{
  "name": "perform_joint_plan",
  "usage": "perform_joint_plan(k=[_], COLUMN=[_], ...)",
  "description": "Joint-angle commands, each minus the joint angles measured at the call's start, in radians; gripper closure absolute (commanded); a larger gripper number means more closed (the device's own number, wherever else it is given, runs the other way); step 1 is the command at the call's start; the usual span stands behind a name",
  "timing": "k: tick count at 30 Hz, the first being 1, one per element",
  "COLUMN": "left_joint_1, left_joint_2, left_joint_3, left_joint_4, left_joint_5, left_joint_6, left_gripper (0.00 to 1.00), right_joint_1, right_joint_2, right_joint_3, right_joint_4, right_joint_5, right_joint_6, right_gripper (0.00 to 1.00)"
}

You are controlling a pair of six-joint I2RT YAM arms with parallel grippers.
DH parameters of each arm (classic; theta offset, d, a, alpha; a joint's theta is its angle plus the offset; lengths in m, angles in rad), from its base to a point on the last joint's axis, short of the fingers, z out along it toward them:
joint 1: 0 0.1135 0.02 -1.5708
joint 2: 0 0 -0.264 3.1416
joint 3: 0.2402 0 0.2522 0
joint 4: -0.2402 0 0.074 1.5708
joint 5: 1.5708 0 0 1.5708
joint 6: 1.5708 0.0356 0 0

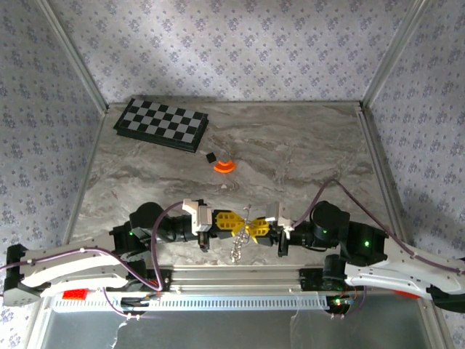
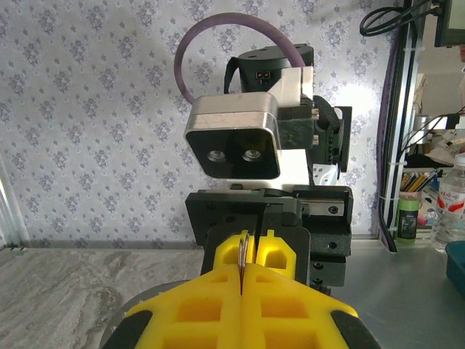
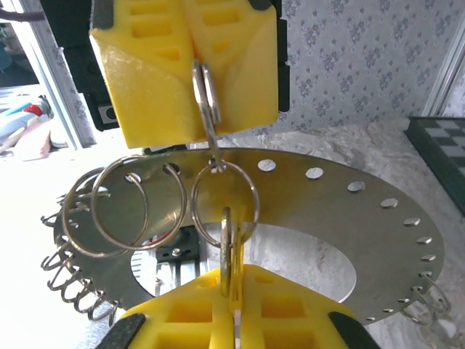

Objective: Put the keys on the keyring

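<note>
The keyring point(image 3: 341, 211) is a flat silvery disc with holes round its rim and several split rings hanging from it. It is held well above the table between the two arms point(image 1: 238, 243). My left gripper point(image 1: 242, 223) is shut on one thin split ring point(image 3: 205, 91), whose wire pokes from the yellow fingertips point(image 2: 243, 254). Facing it, my right gripper point(image 3: 234, 282) is shut on a small ring point(image 3: 227, 247) linked through a larger loop point(image 3: 251, 200) on the disc. A thin yellowish strip lies against that small ring; I cannot tell whether it is the keys.
A black-and-grey checkered board point(image 1: 161, 123) lies at the back left. A small black cube point(image 1: 211, 156) and an orange cone-like disc point(image 1: 224, 166) sit mid-table behind the grippers. Metal frame posts and patterned walls close in the table on three sides.
</note>
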Motion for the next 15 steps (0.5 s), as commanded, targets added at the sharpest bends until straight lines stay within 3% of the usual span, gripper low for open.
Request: perform_joint_plan(k=[1,15], left_joint_1=[0.001,0.001], left_joint_2=[-0.025,-0.016], left_joint_3=[0.007,0.039], left_joint_4=[0.058,-0.096], left_joint_5=[0.008,-0.043], left_joint_6=[-0.006,0.054], left_gripper=[1.00,1.00], right_joint_1=[-0.008,-0.007], right_joint_2=[-0.017,0.026], right_joint_3=[0.005,0.144], right_joint_4=[-0.008,-0.240], right_joint_5=[0.020,0.089], right_joint_6=[-0.004,-0.027], right_gripper=[0.97,1.00])
